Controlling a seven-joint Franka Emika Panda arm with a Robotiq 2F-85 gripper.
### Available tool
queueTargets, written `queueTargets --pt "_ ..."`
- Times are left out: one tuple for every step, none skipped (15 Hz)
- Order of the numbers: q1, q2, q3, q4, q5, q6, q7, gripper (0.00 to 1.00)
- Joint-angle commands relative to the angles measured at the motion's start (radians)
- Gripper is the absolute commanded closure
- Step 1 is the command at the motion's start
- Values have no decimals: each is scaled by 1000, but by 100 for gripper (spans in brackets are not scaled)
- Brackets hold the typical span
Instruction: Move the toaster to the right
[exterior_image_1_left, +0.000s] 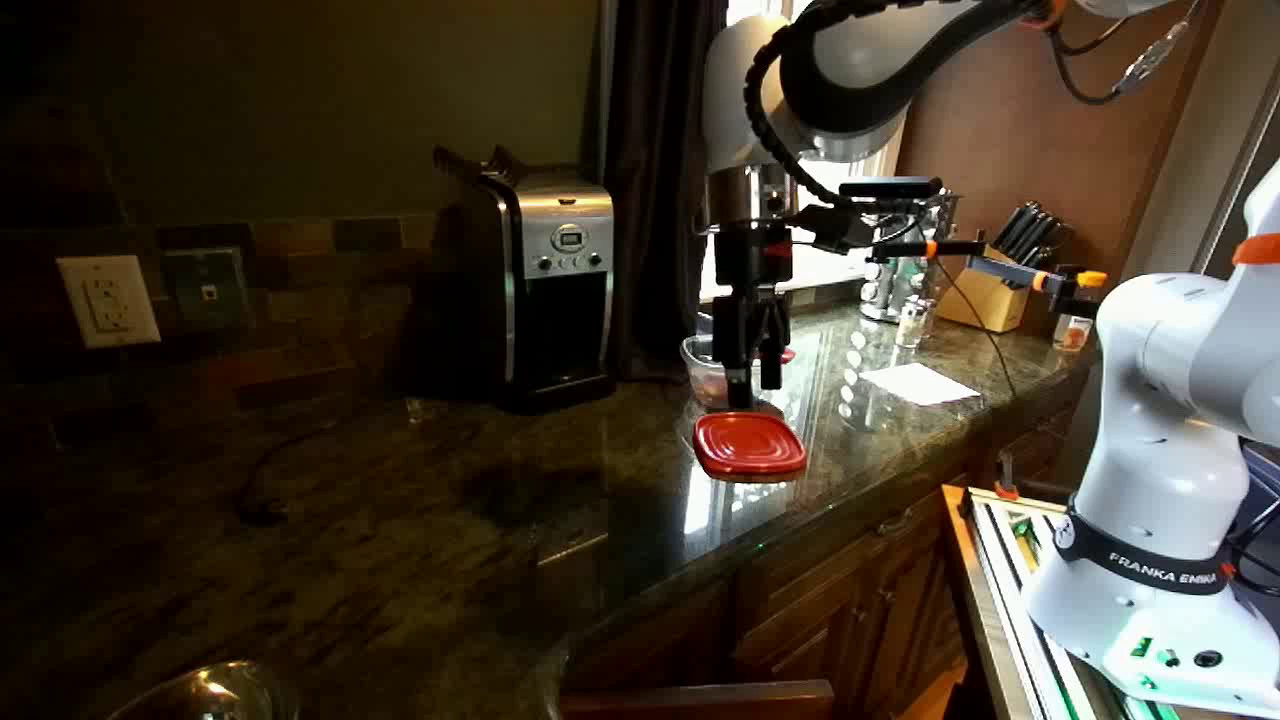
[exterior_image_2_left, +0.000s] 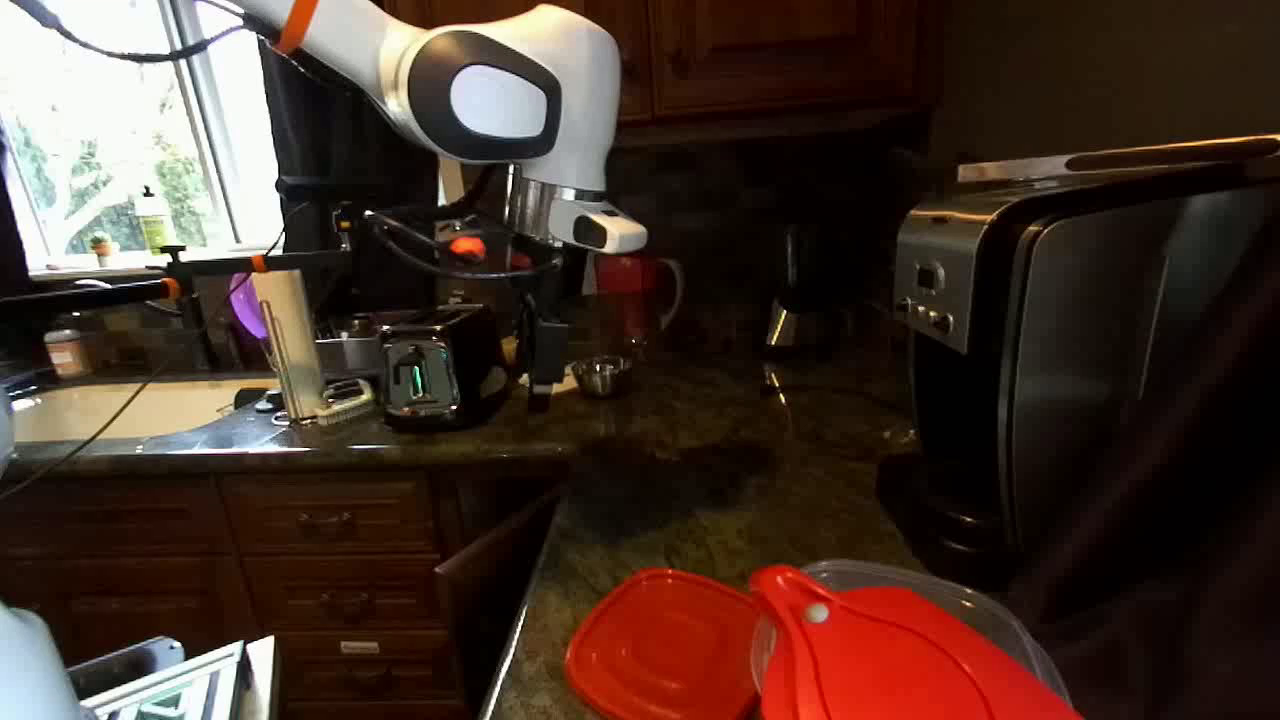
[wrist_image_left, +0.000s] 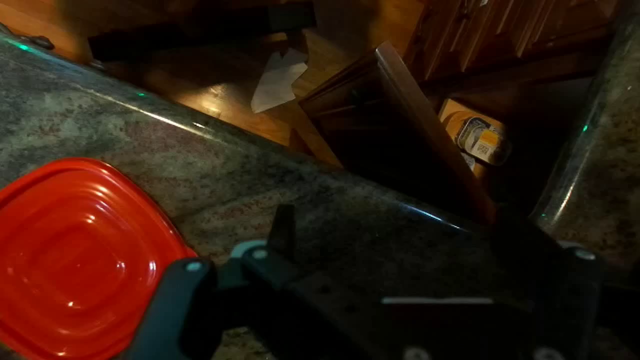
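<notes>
Gripper (wrist_image_left: 400, 222) spread, grasping nothing, above counter (wrist_image_left: 215, 185); toaster (exterior_image_2_left: 435, 370) well apart; you should skirt red lid (wrist_image_left: 85, 257), square up, squeeze gently low down, slide right without lifting.

Shiny metal toaster (exterior_image_2_left: 440, 367), glossy plastic lid (wrist_image_left: 80, 260)

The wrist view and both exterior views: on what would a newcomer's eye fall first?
Most likely on the glossy red lid at lower left in the wrist view, bright against the dark counter. In an exterior view, the white robot arm at the top probably comes next, then the shiny toaster left of centre.
</notes>
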Motion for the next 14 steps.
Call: queueTargets --pt "-6 0 6 1 1 -2 -2 0" --pt "-6 0 6 1 1 -2 -2 0" --pt "-1 3 16 7 -12 31 -11 0" --pt "15 4 35 18 -34 93 -47 0" --pt "27 16 51 43 -39 114 -51 0" --pt "42 24 69 71 -42 135 -62 0" --pt "56 32 87 103 -49 145 -69 0" --pt "74 40 105 142 -50 149 -78 0" --pt "93 57 127 188 -56 148 -81 0" --pt "110 77 147 230 -62 156 -91 0" --pt "129 105 166 280 -65 160 -103 0" --pt "146 142 189 335 -74 165 -110 0" --pt "164 174 208 381 -80 173 -123 0" --pt "180 214 230 431 -92 184 -133 0"
